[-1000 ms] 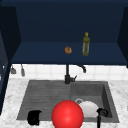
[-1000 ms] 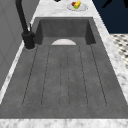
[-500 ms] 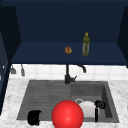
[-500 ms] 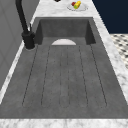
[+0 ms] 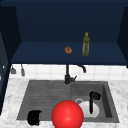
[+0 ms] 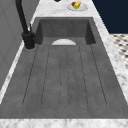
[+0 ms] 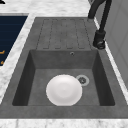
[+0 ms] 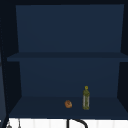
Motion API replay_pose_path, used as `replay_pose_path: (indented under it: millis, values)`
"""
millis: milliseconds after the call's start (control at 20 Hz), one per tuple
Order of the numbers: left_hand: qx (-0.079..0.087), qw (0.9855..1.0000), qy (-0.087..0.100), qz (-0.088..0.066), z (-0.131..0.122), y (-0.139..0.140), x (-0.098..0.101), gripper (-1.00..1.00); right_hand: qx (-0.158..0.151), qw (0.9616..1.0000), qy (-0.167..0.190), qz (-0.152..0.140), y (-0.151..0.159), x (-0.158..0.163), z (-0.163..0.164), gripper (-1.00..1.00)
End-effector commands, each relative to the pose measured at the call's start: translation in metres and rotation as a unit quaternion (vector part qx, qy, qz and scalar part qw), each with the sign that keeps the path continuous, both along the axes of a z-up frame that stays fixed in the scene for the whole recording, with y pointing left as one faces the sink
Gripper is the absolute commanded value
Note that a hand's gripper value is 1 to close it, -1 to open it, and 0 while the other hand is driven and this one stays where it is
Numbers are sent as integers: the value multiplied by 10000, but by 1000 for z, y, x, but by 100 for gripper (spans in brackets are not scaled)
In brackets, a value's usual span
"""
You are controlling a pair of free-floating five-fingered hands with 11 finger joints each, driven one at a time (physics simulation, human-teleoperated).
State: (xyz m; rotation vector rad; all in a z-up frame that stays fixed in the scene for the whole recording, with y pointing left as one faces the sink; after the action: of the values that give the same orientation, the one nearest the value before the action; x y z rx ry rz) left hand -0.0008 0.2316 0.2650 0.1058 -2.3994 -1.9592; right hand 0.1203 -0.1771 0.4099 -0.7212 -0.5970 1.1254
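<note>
A large red ball (image 5: 67,115) shows at the bottom middle of the front view, nearer than the sink. My right hand (image 5: 94,96) hangs in the air above the basin, its straight fingers (image 5: 91,107) pointing down and overlapping a white plate (image 5: 86,110) in the front view, holding nothing. That plate (image 7: 64,90) lies flat on the basin floor beside the drain (image 7: 82,80); its far rim (image 6: 63,42) also shows from the left side. My left hand (image 5: 34,117) hovers over the front left corner of the draining board, left of the ball.
A black faucet (image 5: 67,75) stands behind the grey sink (image 5: 107,100), between basin and ribbed draining board (image 6: 63,77). A green bottle (image 5: 86,44) and a small orange thing (image 5: 68,50) stand on the blue shelf (image 8: 45,106). A fruit dish (image 6: 77,5) sits on the counter.
My right hand has drifted left and slightly up over the plate. The left hand, ball and plate have stayed put.
</note>
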Motion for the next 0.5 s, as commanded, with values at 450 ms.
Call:
replay_pose_path:
  millis: [450]
  values:
    - [0, 10000, 0, 0, 0, 0, 0, 0, -77, 9999, -10, 114, 80, 30, 75, -100]
